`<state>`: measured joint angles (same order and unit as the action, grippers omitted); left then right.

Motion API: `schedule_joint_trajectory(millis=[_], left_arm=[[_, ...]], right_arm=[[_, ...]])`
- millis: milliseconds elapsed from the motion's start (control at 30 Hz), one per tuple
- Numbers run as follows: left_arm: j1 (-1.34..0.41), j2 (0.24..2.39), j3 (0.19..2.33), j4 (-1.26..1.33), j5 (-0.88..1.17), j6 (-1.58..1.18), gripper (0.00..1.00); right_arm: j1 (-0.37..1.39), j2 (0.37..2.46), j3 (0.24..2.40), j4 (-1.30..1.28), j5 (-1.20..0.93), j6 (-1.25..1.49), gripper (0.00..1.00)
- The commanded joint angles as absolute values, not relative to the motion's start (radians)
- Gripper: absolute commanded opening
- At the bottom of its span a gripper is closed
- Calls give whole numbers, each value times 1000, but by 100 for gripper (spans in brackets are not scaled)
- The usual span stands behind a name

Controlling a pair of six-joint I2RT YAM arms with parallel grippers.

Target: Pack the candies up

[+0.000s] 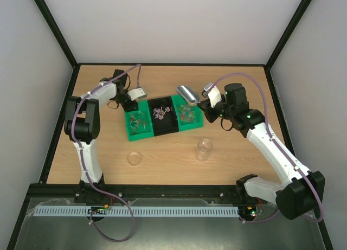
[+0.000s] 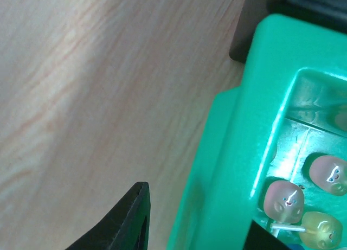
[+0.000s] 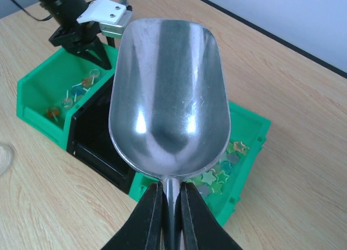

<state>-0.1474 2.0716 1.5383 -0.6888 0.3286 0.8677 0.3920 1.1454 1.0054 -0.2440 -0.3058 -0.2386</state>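
- Wooden table (image 1: 162,76), top view: a black bin (image 1: 165,128) stands mid-table. A left green bin (image 1: 138,136) touches its left side and a right green bin (image 1: 190,127) touches its right side.
- Top view: the candies (image 1: 188,114) lie as a mixed speckle in the green bin right of the black bin. Pale sweets (image 1: 160,113) lie inside the black bin itself.
- Top view: the right gripper (image 1: 205,104) sits right of the black bin's far end, clamped on the handle of a metal scoop (image 1: 187,94). The scoop's bowl hangs over the far edge of the right green bin.
- Top view: the left gripper (image 1: 130,102) sits left of the black bin's far end, at the far edge of the left green bin.
- Top view: a glass jar (image 1: 204,148) stands nearer than the black bin and to its right, and a small clear disc (image 1: 134,159) lies nearer and to its left. Both are apart from the bins.
- Left wrist view: the fingers (image 2: 127,225) are apart — one dark tip is outside the left green bin's wall, not touching it, and another is inside. Round sweets on sticks (image 2: 284,200), pink and yellow, lie in that bin.
- Right wrist view: two dark fingertips (image 3: 149,217) press together on the scoop's thin handle, and the bowl shows bare polished metal. Below it lie the candies — star-shaped, green, orange and purple — in the green bin touching the black bin.
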Motion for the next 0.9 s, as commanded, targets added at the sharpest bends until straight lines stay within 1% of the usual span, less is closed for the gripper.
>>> schedule_joint_trajectory(millis=[0,200,333,533,733,867], left_arm=[[-150,1947,1411,-525,328,656,29],[-150,1795,1208,-404,241,462,29],[-158,1700,1088,-382,210,368,30],[-171,1619,993,-415,233,258,32],[-227,1571,898,-434,265,225,37],[-241,1535,864,-456,290,254,38]], right_arm=[[388,1115,1004,-227,-302,-238,1],[388,1120,1007,-253,-269,-244,1],[387,1131,1009,-276,-246,-248,1],[388,1143,1014,-308,-211,-267,1],[387,1154,1009,-305,-200,-273,1],[388,1165,1015,-318,-207,-280,1]])
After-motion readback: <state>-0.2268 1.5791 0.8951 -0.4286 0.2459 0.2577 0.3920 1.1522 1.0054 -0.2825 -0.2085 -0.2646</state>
